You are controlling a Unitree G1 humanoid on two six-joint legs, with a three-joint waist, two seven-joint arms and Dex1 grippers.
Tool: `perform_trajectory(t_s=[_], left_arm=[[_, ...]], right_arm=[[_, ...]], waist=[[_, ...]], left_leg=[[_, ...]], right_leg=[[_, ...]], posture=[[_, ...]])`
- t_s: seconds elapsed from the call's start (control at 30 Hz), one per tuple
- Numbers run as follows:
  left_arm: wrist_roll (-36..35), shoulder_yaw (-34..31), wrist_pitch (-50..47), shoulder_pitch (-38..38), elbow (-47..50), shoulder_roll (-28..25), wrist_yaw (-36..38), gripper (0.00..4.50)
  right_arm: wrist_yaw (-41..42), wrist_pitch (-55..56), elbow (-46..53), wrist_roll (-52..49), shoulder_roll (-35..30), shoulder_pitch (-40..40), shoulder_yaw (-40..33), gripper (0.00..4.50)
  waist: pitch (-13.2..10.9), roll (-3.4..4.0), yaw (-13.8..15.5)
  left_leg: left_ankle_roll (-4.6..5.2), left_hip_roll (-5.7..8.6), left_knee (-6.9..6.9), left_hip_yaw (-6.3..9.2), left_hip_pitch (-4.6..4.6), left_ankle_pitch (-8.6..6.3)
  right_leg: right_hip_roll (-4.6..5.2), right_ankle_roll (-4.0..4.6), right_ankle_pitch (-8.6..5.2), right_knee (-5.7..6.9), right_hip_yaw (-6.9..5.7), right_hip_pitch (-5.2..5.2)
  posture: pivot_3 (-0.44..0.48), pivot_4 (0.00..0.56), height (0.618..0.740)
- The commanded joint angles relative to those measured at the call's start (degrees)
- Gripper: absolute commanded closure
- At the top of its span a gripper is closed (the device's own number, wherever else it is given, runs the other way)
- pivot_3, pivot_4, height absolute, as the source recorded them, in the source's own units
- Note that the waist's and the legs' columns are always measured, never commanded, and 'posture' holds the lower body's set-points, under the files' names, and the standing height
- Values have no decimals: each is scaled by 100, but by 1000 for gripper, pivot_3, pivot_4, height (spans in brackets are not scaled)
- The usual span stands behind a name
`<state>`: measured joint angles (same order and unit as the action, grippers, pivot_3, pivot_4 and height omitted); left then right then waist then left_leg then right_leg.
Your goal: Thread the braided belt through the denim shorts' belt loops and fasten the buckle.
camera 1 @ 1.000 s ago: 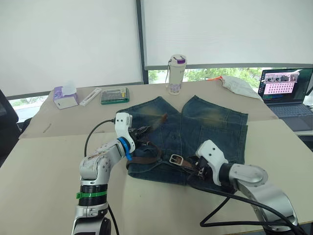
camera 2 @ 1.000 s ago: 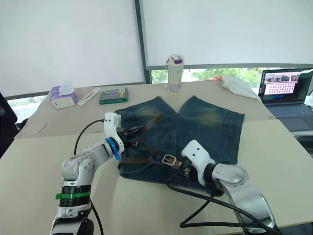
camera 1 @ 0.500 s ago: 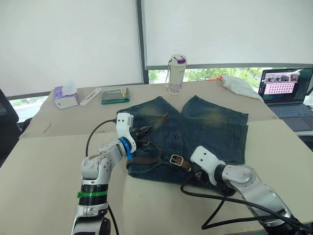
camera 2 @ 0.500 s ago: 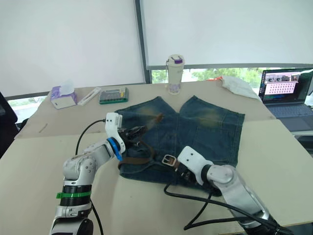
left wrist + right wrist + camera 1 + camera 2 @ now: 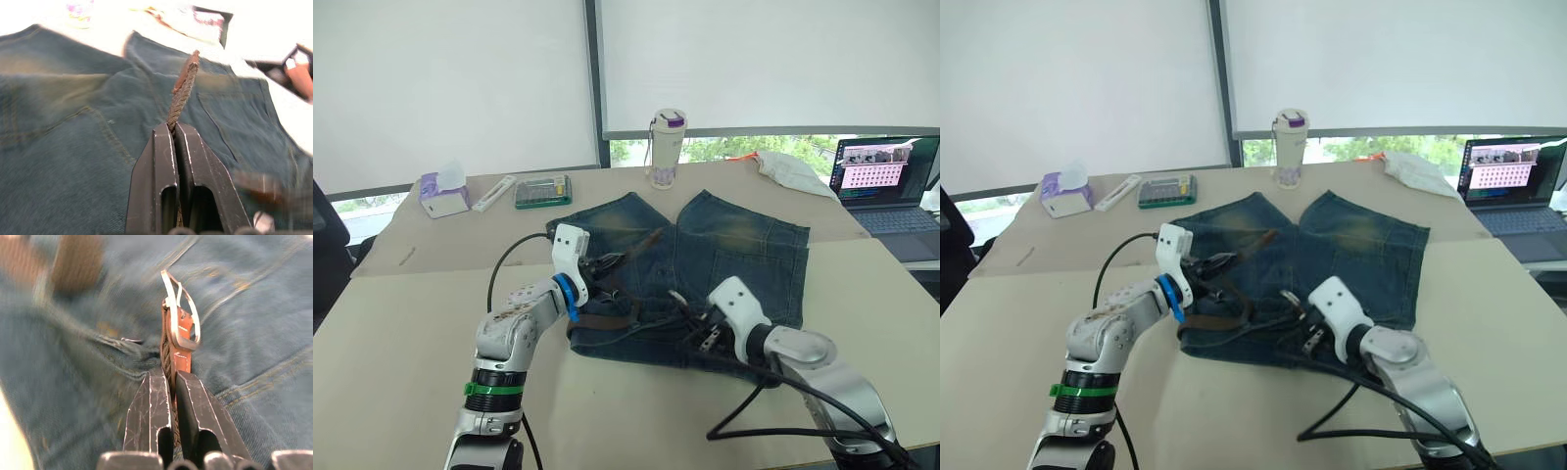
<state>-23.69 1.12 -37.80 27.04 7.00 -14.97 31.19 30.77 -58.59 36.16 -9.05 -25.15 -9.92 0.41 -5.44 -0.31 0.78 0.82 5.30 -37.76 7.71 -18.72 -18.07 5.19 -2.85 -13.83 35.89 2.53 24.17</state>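
The denim shorts (image 5: 705, 264) lie flat on the worktop (image 5: 401, 333). The left gripper (image 5: 174, 128) pinches the tip of the braided belt (image 5: 182, 90) over the shorts. The right gripper (image 5: 168, 377) clamps the strap just behind the buckle (image 5: 180, 316), at the waistband. A bottle (image 5: 667, 149) stands beyond.

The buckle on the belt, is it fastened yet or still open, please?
Open. The buckle stands free above the denim shorts, pinched by the right tool, with no strap through its frame; the left tool holds the belt's tip apart.
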Motion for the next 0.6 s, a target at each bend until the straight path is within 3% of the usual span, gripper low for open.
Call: perform_trajectory(t_s=[0.03, 0.2, 0.47, 0.53, 0.6], left_arm=[[409, 549, 941, -9, 323, -243, 583, 4500], [728, 994, 1728, -45, 296, -340, 986, 4500], [625, 850, 1631, 32, 153, -358, 1019, 4500], [501, 721, 1488, 64, 103, -362, 1007, 4500], [253, 593, 1216, 100, 102, -316, 1036, 4500]], right_arm=[[-246, -399, 351, -375, 269, -28, -698, 4420], [-456, -742, 406, -776, 604, -87, -1157, 4420], [-699, -792, 454, -990, 560, -73, -1170, 4420], [-736, -707, 456, -926, 403, -13, -1042, 4420], [-609, -119, 451, -461, -308, 111, -503, 4420]], waist=[[0, 1, 15], [0, 4, 25], [0, 4, 3], [0, 4, 1], [-2, 8, 11]], left_leg=[[0, 0, 0, 1, 0, 0], [1, 2, 0, 0, 0, -1], [3, 1, 1, 0, 0, -1], [3, 1, 1, 0, 0, -1], [3, 1, 1, 0, -1, -1]], right_leg=[[1, 0, 0, -1, -1, -1], [4, 1, 0, -4, -1, -2], [1, 0, 0, -3, -2, -2], [0, 0, 0, -3, -2, -2], [0, 0, 0, -3, -3, -2]], posture=[[0, 150, 740], [0, 150, 740], [0, 150, 740], [0, 150, 740], [0, 150, 740]])
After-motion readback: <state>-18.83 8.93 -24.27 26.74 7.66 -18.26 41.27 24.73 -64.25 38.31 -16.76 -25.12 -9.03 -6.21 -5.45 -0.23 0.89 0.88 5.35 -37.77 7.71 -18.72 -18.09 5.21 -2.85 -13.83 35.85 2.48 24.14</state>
